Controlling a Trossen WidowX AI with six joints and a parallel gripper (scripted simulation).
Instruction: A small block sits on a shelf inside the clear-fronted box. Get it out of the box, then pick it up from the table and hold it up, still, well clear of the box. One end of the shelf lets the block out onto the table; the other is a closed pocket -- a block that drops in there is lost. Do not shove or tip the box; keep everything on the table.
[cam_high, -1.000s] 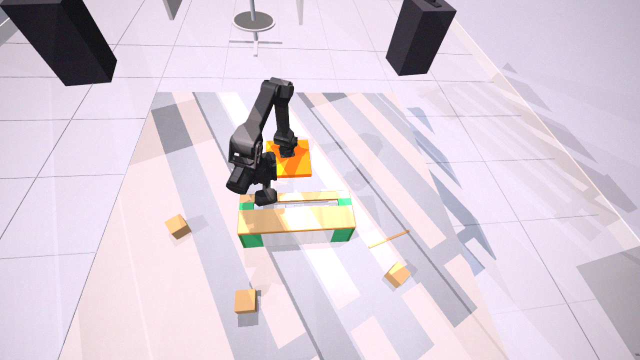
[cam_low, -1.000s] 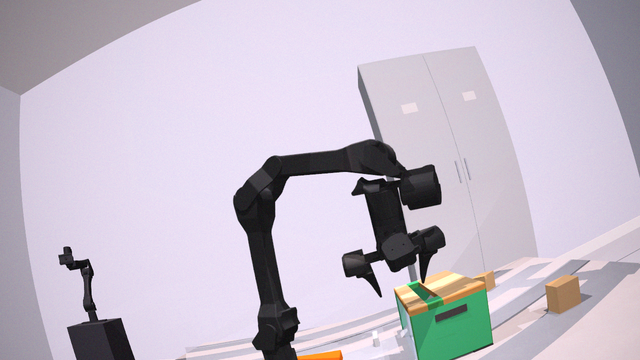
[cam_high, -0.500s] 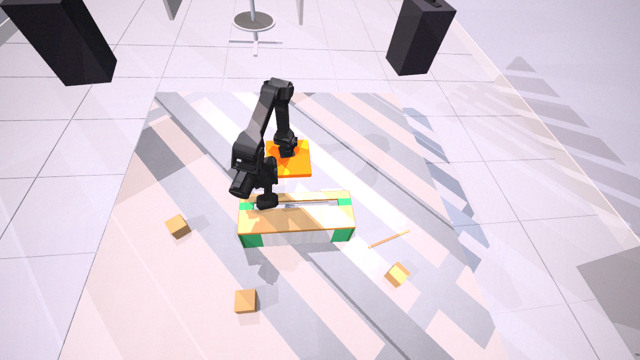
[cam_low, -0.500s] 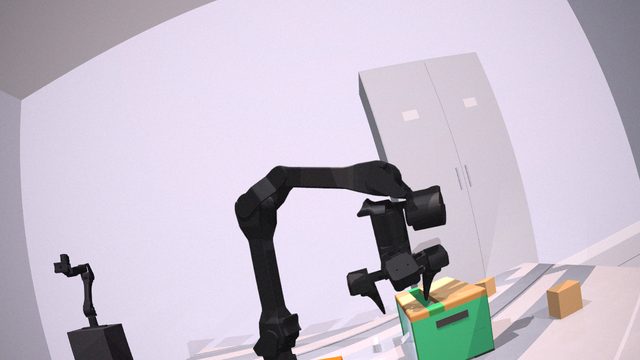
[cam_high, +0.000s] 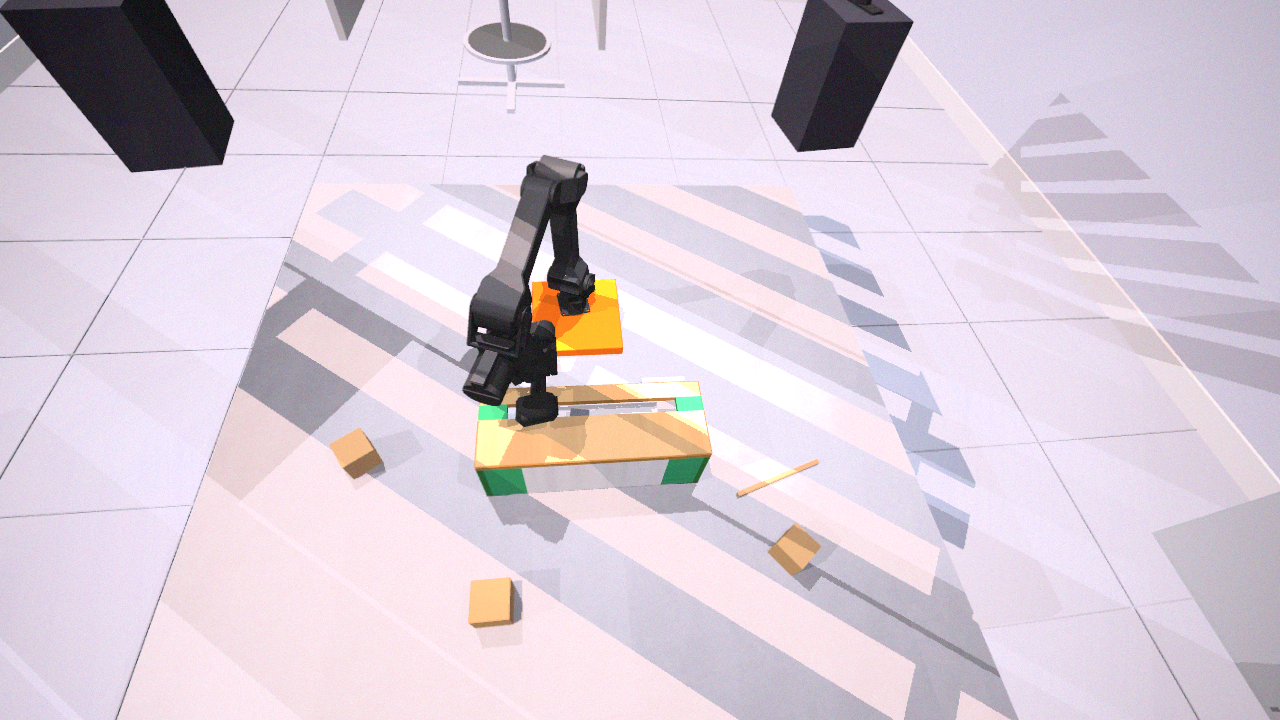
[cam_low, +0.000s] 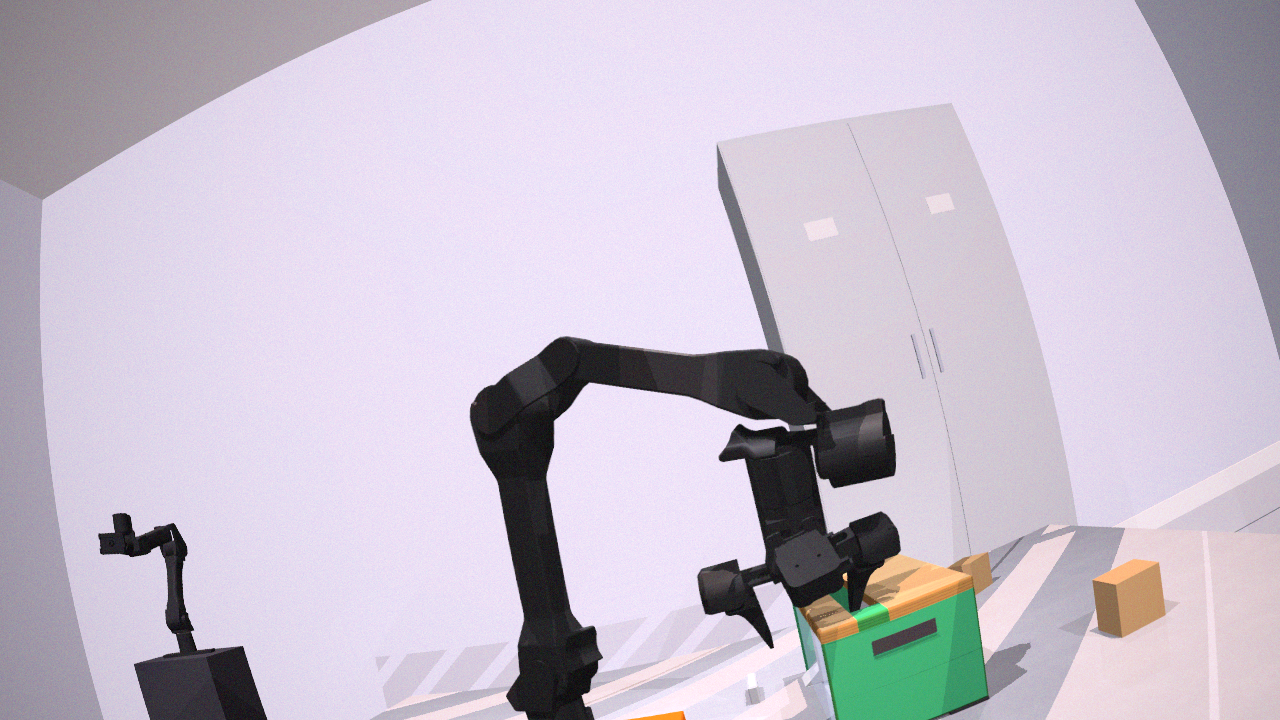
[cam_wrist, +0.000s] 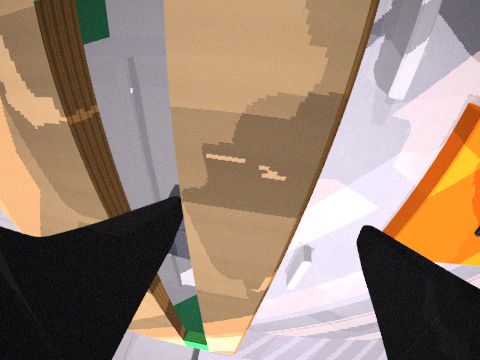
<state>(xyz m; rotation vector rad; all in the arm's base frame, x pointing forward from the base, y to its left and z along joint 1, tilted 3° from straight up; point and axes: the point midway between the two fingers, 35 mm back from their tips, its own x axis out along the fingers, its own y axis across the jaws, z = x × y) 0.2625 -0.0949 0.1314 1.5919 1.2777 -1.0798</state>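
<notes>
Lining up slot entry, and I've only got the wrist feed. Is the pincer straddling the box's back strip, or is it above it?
Observer: It is straddling the strip. In the exterior view the open, empty pincer has one finger hanging outside the box, with its tip below the top edge. The other finger goes down at the top opening.
Operator: Which end of the slot?
Observer: In the top view the pincer sits at the slot end nearer the lone tan cube. The thin stick lies on the table off the opposite end, apart from the box.
</notes>
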